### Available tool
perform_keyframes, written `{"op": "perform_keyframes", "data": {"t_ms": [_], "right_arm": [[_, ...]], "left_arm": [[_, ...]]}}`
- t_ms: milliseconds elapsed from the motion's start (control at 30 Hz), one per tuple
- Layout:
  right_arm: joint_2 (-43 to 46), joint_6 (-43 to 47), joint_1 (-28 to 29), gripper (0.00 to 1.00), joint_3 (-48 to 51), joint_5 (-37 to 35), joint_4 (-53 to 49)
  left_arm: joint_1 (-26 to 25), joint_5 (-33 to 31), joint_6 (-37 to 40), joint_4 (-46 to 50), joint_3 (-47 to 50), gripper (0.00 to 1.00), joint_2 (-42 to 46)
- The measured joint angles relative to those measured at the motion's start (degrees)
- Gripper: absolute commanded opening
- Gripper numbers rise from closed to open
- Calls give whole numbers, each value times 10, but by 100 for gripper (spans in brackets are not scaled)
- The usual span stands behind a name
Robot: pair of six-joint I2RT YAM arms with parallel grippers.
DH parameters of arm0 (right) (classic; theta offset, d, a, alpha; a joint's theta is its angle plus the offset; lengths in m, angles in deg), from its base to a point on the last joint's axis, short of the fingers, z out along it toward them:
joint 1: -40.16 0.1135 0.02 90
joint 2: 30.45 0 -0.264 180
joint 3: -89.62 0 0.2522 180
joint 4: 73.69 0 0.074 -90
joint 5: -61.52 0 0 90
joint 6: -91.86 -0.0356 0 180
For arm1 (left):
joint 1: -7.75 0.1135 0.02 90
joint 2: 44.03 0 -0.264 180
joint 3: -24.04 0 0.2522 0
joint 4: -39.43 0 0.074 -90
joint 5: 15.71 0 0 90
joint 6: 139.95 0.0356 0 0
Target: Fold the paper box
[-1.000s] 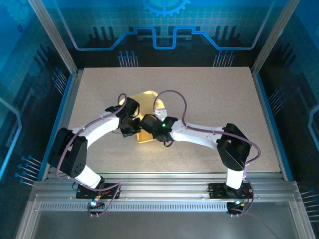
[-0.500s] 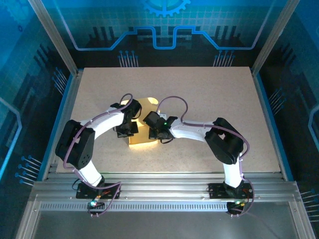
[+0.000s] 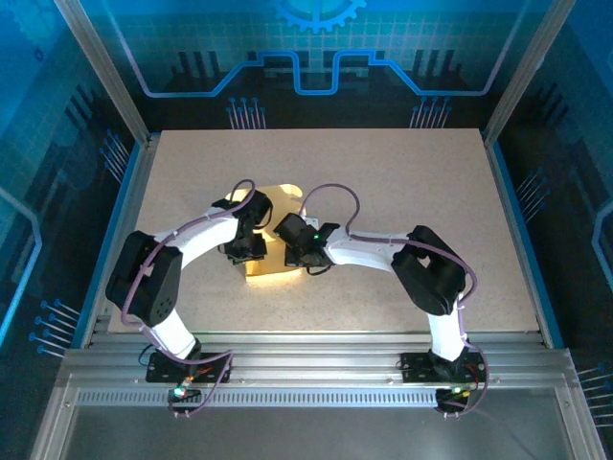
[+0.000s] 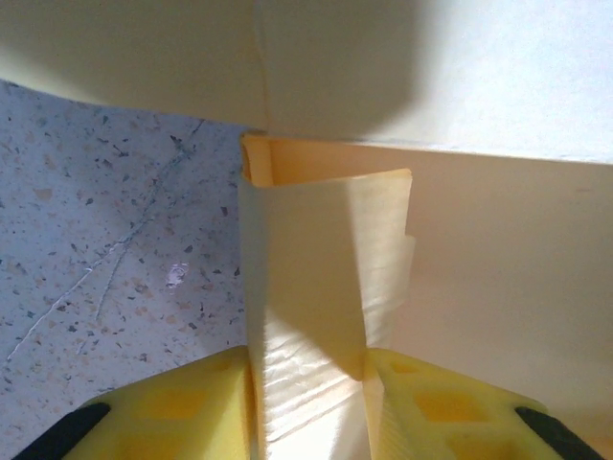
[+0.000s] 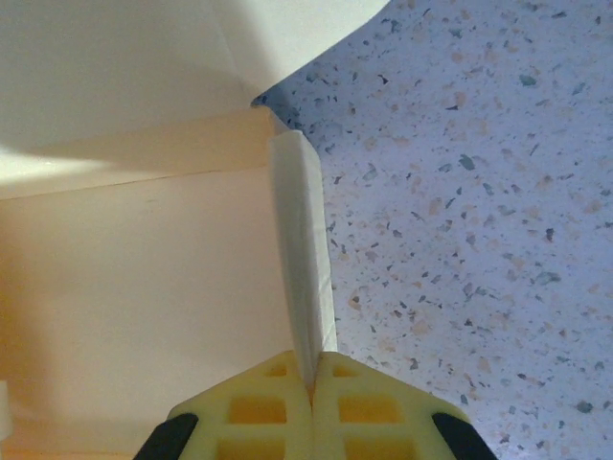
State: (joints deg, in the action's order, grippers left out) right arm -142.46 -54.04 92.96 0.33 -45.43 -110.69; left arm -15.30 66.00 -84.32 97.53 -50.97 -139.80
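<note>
On table (image 3: 431, 172) | paper box (image 3: 271, 272) | left jaws apart around flap (image 4: 306, 268); right jaws clamped on side flap (image 5: 302, 249)

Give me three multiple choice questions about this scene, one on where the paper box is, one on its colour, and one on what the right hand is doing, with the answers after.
1. Where on the table is the paper box?
A) At the far right corner
B) Near the middle, between the left hand and the right hand
C) At the near left edge

2. What colour is the paper box?
A) Pale yellow
B) Red
C) Green

3. What is the right hand's state?
A) Wide open above the card
B) Shut on a thin flap of the paper box
C) Shut on a cable

Answers:
1 B: the top view shows it mid-table with a hand on either side.
2 A: the card is pale yellow in every view.
3 B: the right wrist view shows the hand clamped on the flap.
</note>
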Motion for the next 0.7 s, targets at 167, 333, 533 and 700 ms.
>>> {"op": "perform_keyframes", "data": {"t_ms": [167,333,533,700], "right_arm": [[0,11,0,0,0,-22,-9],[0,18,-1,0,0,-26,-11],[0,19,-4,0,0,-26,-12],[0,19,-5,0,0,-25,-12]], "left_arm": [[13,26,0,-28,27,43,44],[44,82,-3,-77,83,48,115],[98,151,-22,-147,160,51,178],[145,192,-31,-186,212,57,232]]}}
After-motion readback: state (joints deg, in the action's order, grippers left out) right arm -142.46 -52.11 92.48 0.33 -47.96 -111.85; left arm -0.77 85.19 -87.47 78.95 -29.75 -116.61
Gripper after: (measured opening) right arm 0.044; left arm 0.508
